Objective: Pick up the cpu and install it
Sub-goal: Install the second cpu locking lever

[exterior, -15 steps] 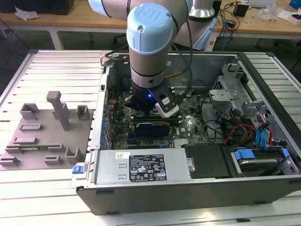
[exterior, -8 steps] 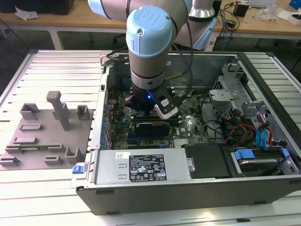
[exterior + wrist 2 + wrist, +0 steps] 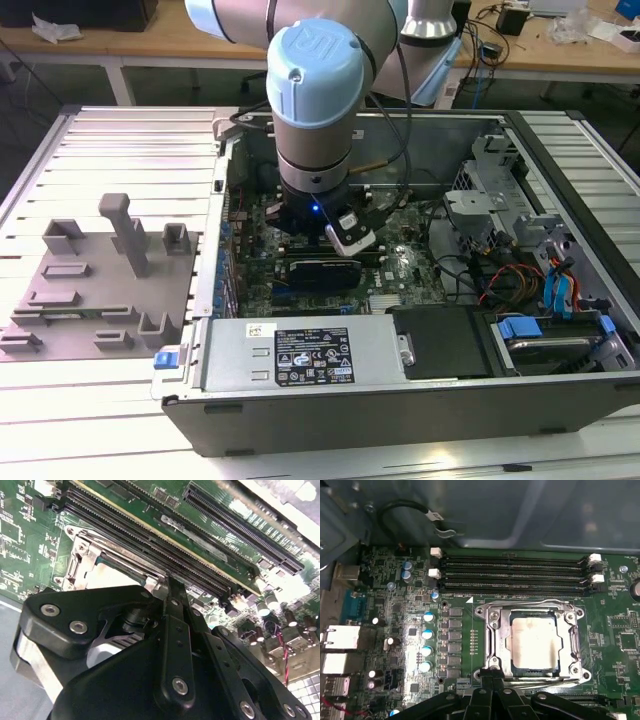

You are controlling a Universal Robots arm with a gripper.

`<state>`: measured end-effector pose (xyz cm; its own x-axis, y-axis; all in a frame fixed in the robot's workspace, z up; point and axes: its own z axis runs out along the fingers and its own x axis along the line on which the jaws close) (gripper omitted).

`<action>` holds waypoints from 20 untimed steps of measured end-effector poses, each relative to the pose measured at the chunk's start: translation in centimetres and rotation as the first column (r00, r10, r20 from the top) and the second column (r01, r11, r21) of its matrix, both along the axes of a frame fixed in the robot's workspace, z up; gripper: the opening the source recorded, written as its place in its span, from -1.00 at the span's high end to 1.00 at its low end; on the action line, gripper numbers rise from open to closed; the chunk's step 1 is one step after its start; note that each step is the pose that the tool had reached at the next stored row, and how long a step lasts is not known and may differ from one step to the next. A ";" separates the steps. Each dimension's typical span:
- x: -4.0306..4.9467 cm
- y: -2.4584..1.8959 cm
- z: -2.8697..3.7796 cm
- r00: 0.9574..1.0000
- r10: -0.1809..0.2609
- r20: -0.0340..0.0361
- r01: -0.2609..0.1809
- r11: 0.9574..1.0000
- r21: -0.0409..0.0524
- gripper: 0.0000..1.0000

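The open computer case (image 3: 420, 400) is seen lying on the slatted counter (image 3: 120, 140) in the exterior view, and the arm (image 3: 315, 110) is lowered straight into it over the green motherboard (image 3: 400, 265). At nine o'clock from the case, the grey fixture plate (image 3: 95, 290) with its upright blocks is set on the counter, well apart from the arm.

Inside the case, the power supply (image 3: 300, 358) is found along the six o'clock wall, with the drive bay and its blue tabs (image 3: 520, 328) at four o'clock.

In the first wrist view, the cpu (image 3: 535, 642) is seen seated inside the metal-framed socket (image 3: 492, 645), its pale silver top facing up, the frame all around it. The memory slots (image 3: 515, 572) are lined up at twelve o'clock of the socket, and a column of capacitors (image 3: 427, 640) stands at nine o'clock.

The gripper (image 3: 492, 677) is held just at the six o'clock edge of the socket. In the second wrist view the gripper (image 3: 170, 587) is seen with its jaws drawn tight together, nothing between them, the tips right beside the socket frame (image 3: 82, 560); contact cannot be judged.
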<state>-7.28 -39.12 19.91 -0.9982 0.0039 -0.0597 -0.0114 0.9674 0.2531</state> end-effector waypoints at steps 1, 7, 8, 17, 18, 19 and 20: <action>-0.01 0.01 -0.05 1.000 -0.003 0.000 0.003 1.000 0.003 0.79; -0.42 0.00 -0.13 1.000 -0.023 0.000 0.023 1.000 0.012 0.79; -0.56 -0.01 -0.14 1.000 -0.025 0.000 0.025 1.000 0.012 0.79; -1.75 -0.01 -0.40 0.999 -0.037 0.001 0.037 0.999 0.012 0.79; -1.74 -0.01 -0.40 0.999 -0.038 0.001 0.038 0.999 0.012 0.79; -1.74 -0.01 -0.41 0.999 -0.039 0.001 0.039 0.999 0.012 0.79; -1.74 -0.01 -0.41 0.999 -0.040 0.001 0.040 0.999 0.012 0.79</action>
